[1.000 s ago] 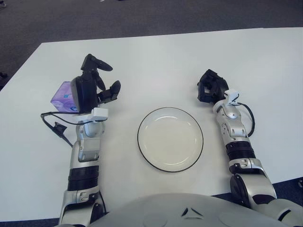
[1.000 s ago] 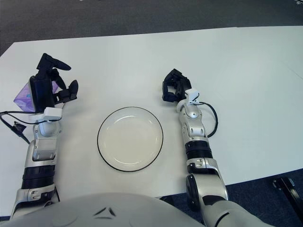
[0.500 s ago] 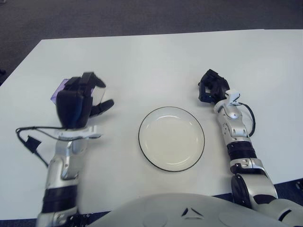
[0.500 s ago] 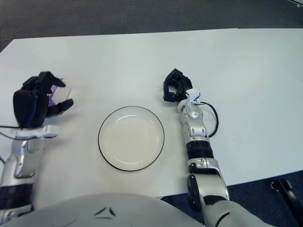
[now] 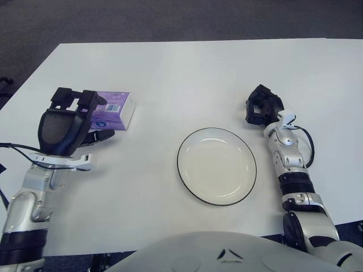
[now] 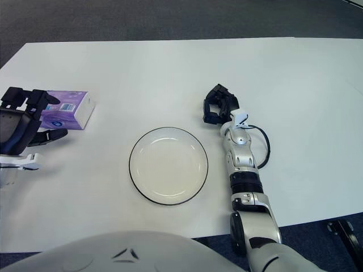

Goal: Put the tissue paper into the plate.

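Left hand, fingers spread and holding nothing, shows just beside the purple rectangular tissue paper pack, which lies at its 2 to 3 o'clock, long axis roughly left-right. White round black-rimmed plate sits well apart at the pack's 4 o'clock. Right hand, fingers curled, idles at the plate's 1 o'clock; left hand is nearer the pack.

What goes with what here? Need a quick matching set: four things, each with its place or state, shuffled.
Things:
1. tissue pack
2. plate
3. left hand
4. right hand

Places or states:
a. fingers curled, holding nothing, up and to the right of the plate
b. bare inside, near the table's front middle
c. purple, on the table's left side, outside the plate
d. just left of the tissue pack, fingers over its near left end

Pairs: 1-c, 2-b, 3-d, 4-a
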Controlling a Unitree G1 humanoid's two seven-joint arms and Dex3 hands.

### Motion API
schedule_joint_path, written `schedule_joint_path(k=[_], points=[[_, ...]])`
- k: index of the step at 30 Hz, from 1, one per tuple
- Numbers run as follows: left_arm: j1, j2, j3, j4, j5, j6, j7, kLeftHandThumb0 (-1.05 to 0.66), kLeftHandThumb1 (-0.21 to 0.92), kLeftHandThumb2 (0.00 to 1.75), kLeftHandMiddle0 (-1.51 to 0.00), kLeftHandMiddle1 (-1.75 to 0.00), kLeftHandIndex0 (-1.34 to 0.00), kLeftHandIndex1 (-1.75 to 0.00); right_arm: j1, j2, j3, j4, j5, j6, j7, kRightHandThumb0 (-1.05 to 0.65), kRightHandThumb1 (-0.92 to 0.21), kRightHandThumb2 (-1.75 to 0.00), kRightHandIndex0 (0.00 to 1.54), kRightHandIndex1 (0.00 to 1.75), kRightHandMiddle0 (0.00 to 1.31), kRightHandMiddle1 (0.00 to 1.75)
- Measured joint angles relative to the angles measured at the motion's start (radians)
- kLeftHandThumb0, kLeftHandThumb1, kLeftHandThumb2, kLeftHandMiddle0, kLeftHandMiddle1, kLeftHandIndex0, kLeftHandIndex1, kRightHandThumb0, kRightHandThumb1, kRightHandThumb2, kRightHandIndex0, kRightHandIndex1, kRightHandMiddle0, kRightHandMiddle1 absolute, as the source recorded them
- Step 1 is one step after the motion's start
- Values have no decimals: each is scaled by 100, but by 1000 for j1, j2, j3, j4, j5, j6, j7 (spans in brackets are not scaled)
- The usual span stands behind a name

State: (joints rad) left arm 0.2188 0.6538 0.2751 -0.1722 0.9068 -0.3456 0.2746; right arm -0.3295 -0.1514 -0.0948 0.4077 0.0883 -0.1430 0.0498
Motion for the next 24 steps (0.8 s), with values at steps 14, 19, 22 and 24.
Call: schedule_joint_path(k=[14,19,22,24], points=[[34,142,42,-100,0,26,-184,-105,92,32,0,-1,0,-16,1,3,2,1,0,-1,1,-49,-30,-133,127,175,63,175],[34,148,44,-126,5,43,-218,-105,92,34,0,0,0,-7,0,6,4,1,0,5,0,-49,-31,-133,126,175,62,175],[34,150,44,-130,5,55,-241,-105,92,41,0,0,0,-4,0,6,4,1,0,6,0,-48,-31,-133,125,175,62,175],[34,151,44,-131,5,61,-256,-105,92,47,0,0,0,-3,0,6,4,1,0,6,0,-48,-31,-132,125,175,62,175]])
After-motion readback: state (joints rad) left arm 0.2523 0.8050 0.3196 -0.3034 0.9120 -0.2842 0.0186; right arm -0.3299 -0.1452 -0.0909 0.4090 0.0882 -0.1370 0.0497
